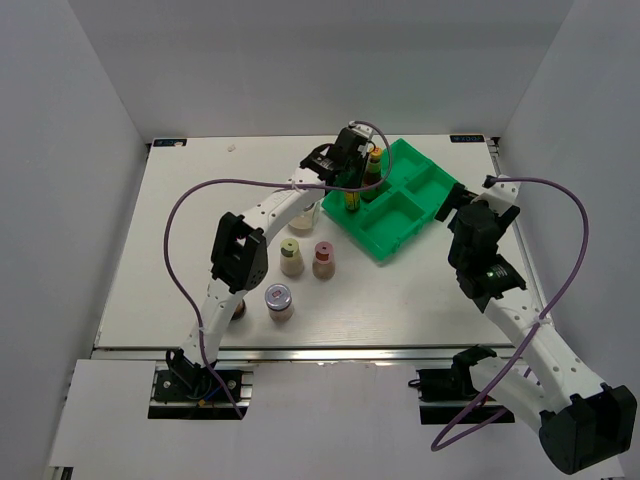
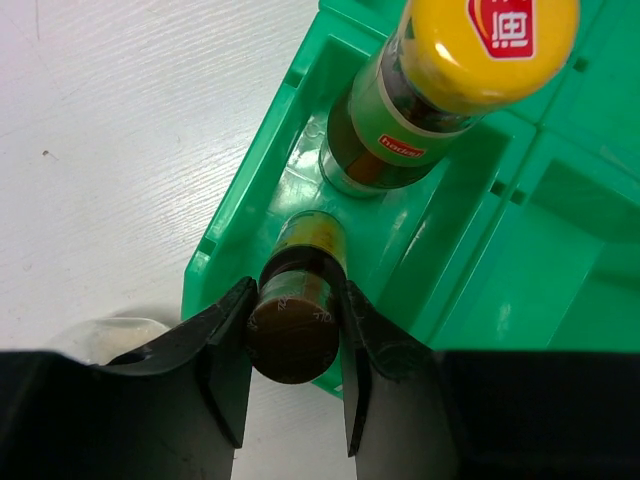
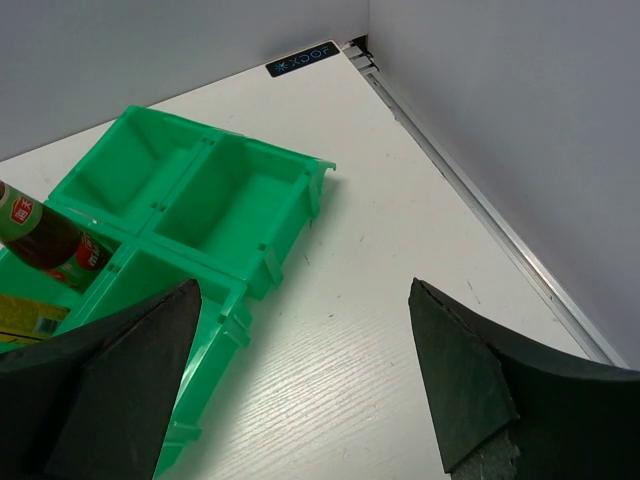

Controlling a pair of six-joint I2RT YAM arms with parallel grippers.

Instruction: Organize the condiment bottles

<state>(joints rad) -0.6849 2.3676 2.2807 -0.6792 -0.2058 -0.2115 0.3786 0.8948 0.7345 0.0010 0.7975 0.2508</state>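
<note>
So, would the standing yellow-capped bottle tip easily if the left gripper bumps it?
Probably yes: the bottle is tall and narrow, and the tray walls reach only its lower part. They would likely stop sliding, not tipping. It looks dark with liquid, so perhaps rather heavy.

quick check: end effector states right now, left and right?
left end effector: closed on the dark bottle.
right end effector: open, holding nothing.
</note>
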